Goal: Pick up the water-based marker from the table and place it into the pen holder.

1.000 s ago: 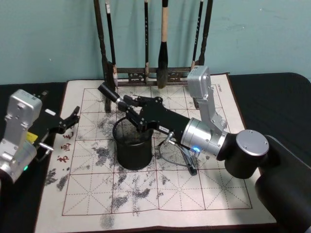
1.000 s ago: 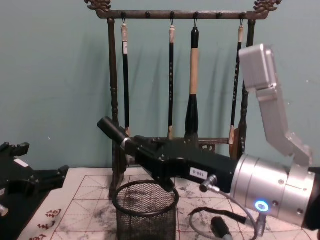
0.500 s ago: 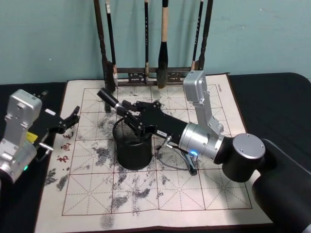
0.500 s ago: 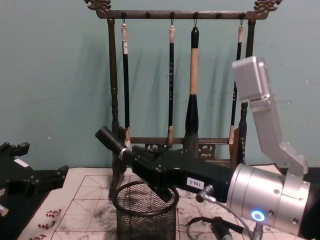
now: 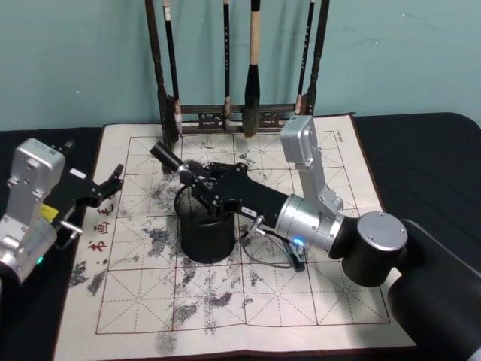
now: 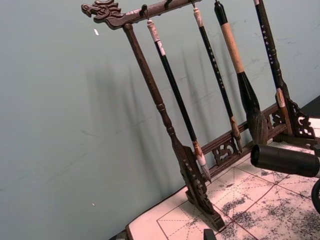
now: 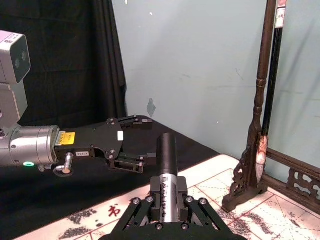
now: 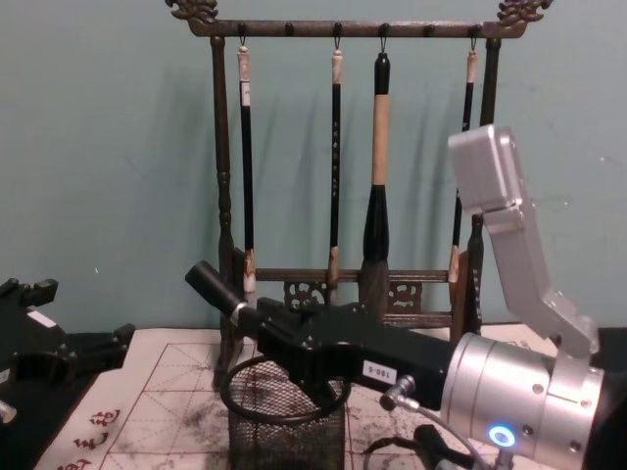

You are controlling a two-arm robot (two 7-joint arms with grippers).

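On the black desk (image 5: 421,143) lies an ink-stained grid mat (image 5: 225,301), with the tall brush rack (image 5: 240,116) at its far edge. The right gripper (image 5: 197,180) reaches over the black mesh pen holder (image 5: 204,235) at mid-mat, clamped on the black marker (image 5: 167,159), which slants up and leftward above the rim. The left gripper (image 5: 113,183) hangs at the mat's left edge, fingers spread

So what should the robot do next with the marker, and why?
Probably tip the wrist so the marker points down into the pen holder, then let go. The right gripper hangs over the cup's mouth, jaws shut on the marker, which slants up past the rim. The left gripper sits parked.
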